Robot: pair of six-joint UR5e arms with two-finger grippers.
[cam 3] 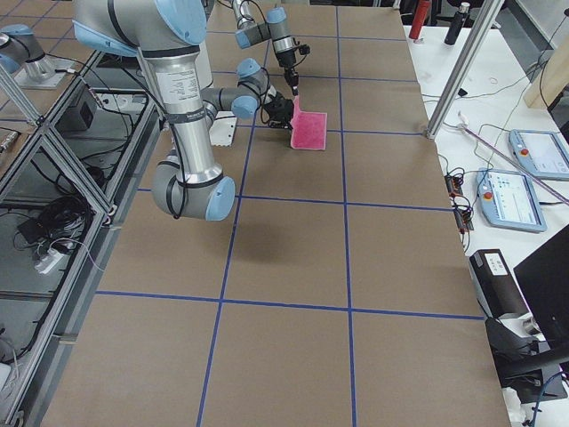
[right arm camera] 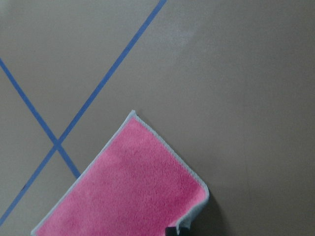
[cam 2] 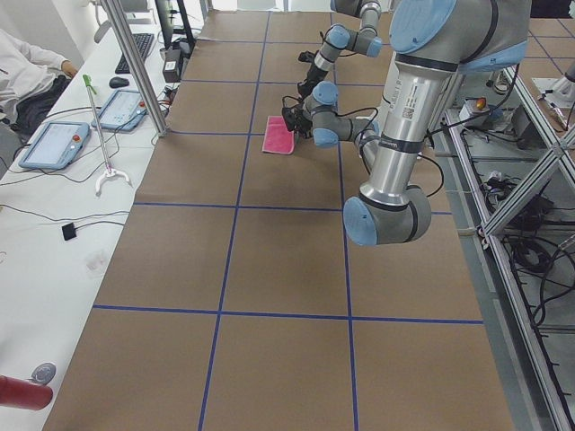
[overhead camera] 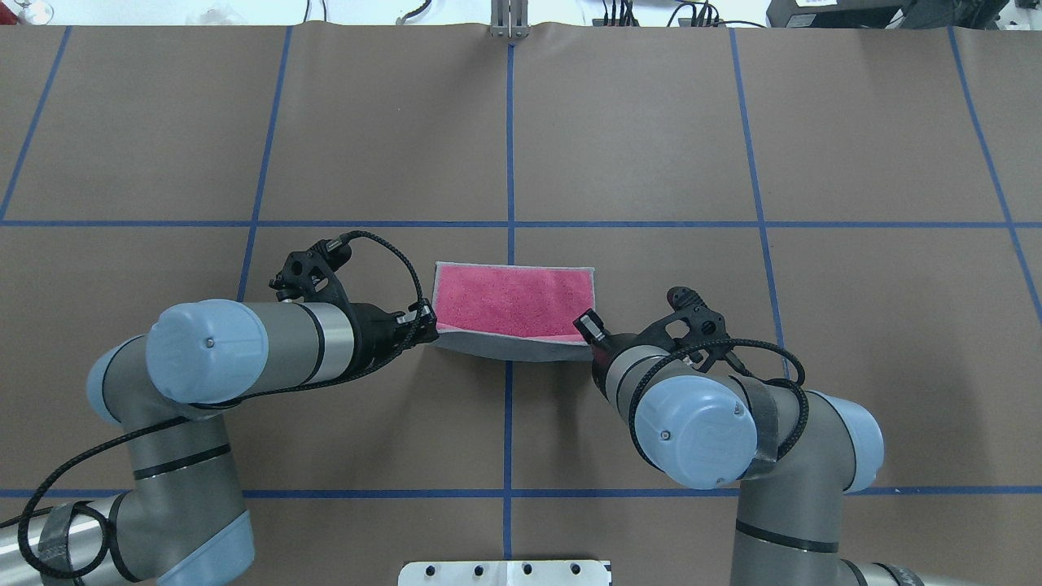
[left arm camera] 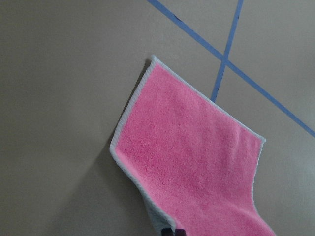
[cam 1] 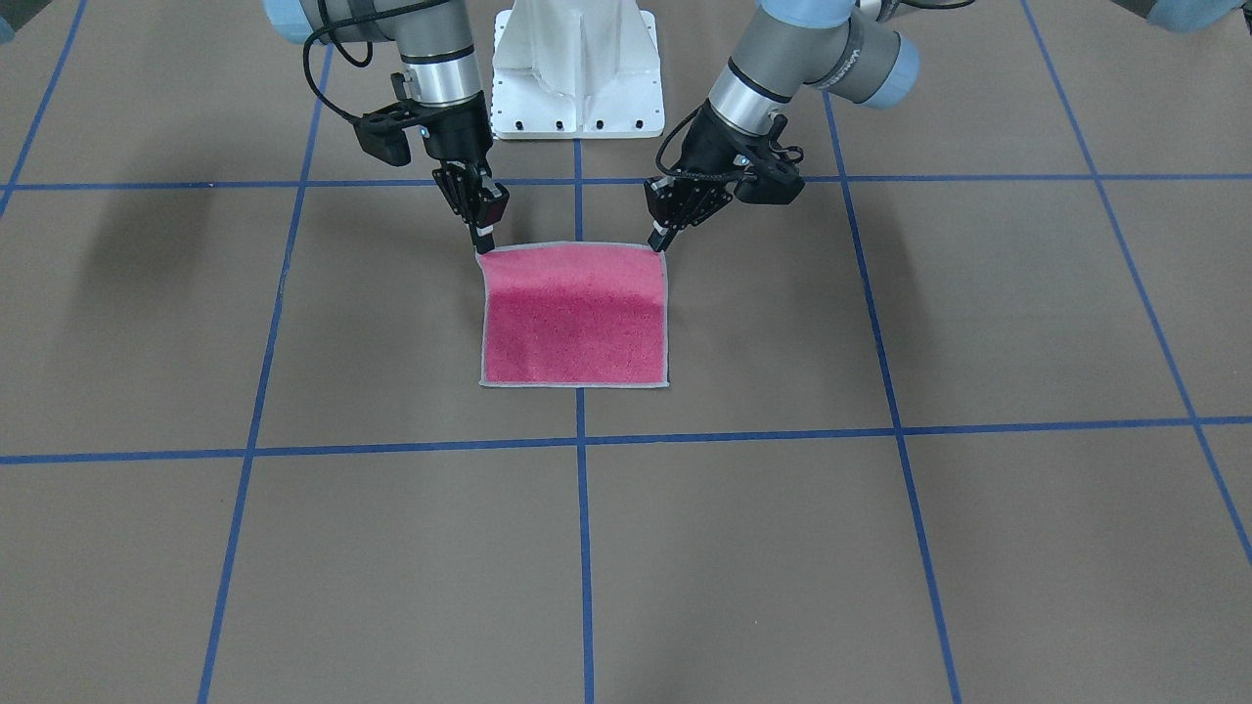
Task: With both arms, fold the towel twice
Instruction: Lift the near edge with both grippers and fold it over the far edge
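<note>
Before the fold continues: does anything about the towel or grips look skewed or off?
Nothing stands out. The left gripper and right gripper each pinch one robot-side corner of the towel, lifted about level; its far edge lies flat on the table.

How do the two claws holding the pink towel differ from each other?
Both grippers slant down onto the towel at about the same tilt. The right holds one robot-side corner, the left the other. Both pinch that edge, lifted off the table.
</note>
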